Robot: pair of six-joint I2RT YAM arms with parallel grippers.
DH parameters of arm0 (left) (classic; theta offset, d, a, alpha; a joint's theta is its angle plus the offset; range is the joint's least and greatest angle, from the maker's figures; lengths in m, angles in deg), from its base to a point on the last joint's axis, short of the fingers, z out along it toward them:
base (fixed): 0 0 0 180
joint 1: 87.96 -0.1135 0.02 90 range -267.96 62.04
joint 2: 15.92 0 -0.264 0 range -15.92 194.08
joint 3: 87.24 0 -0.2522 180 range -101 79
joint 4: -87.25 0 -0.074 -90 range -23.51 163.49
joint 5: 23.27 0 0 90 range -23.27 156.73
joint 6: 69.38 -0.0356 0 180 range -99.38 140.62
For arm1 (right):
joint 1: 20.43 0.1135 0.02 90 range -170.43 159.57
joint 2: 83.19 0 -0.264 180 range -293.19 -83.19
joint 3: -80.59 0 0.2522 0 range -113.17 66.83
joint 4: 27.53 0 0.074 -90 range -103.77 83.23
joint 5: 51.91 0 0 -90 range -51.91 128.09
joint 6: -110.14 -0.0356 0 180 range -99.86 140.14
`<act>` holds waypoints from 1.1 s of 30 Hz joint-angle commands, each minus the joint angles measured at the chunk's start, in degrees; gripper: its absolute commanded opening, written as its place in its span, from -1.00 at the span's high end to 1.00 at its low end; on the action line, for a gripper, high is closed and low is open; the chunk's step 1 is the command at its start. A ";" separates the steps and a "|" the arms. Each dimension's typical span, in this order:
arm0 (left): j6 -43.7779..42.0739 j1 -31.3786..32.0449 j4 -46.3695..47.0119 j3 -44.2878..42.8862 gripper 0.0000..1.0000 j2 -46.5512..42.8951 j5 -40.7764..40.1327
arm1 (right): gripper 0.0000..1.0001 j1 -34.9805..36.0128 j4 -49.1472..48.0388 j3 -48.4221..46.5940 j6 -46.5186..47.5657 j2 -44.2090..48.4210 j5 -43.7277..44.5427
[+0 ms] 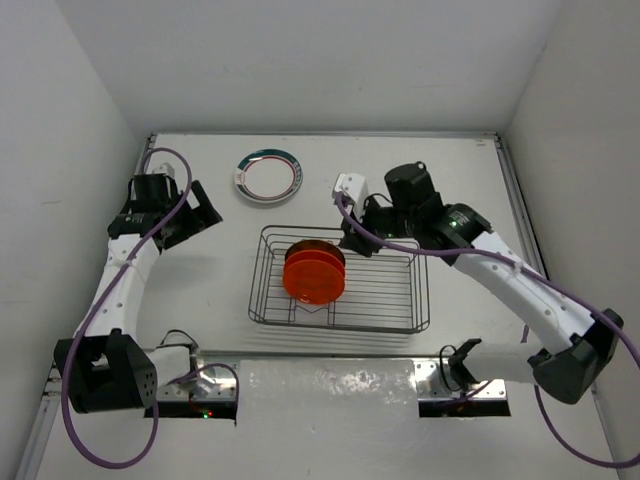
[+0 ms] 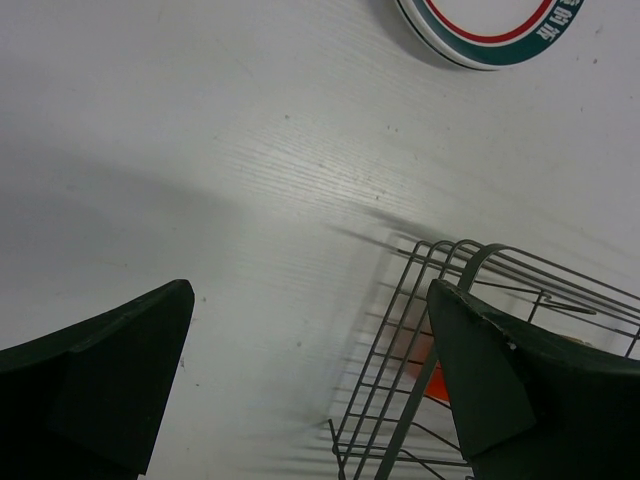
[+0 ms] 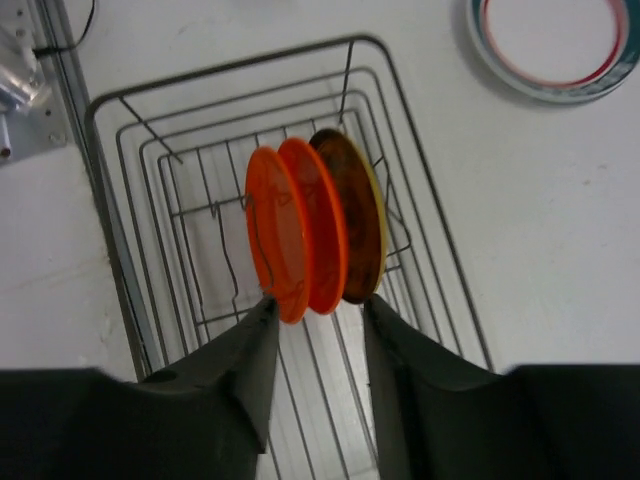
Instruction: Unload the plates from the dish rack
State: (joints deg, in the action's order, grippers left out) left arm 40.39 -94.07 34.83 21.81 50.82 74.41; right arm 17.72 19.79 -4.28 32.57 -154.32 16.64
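Right gripper (image 3: 320, 305) half open, I see nothing between fingers; tips just at edge of orange plates (image 3: 300, 235), upright on edge mid rack (image 3: 190, 200). Left gripper (image 2: 310, 290) wide open, empty, over worktop (image 1: 200, 290) at rack's 10 o'clock. Teal-rimmed plate (image 1: 268, 177) flat on worktop, rack's 11 o'clock.

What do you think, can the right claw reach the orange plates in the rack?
Probably yes. The right claw hangs close to the orange plates, jaws apart, and the dish rack is open on top with nothing in between.
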 commanded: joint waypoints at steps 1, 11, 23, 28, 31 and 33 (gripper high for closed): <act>-0.17 -0.13 3.23 -0.20 -1.00 -1.17 1.28 | 0.17 0.51 -1.48 3.08 2.87 -2.34 -4.28; -1.40 -0.13 3.59 2.16 -1.00 -2.23 2.33 | -0.07 2.28 -1.48 1.85 7.35 -11.47 -5.35; -1.93 -0.22 3.67 4.54 -1.00 -3.19 2.69 | 0.05 3.51 -2.54 2.21 8.58 -16.67 -8.25; -1.66 -0.22 4.29 5.95 -1.00 -3.46 3.22 | 0.09 4.74 -5.16 3.52 7.53 -18.42 -8.61; -1.93 -0.13 4.20 6.13 -1.00 -3.55 3.13 | 0.12 5.18 -7.10 4.23 7.35 -19.48 -7.29; -2.02 -0.13 4.11 6.12 -1.00 -3.46 3.13 | 0.16 5.27 -9.72 5.27 6.91 -19.48 -6.06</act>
State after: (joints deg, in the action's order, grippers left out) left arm 39.06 -94.07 36.86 27.89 49.05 76.92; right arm 22.35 15.62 -0.02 39.67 -173.49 10.82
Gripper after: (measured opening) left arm 0.999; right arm 0.431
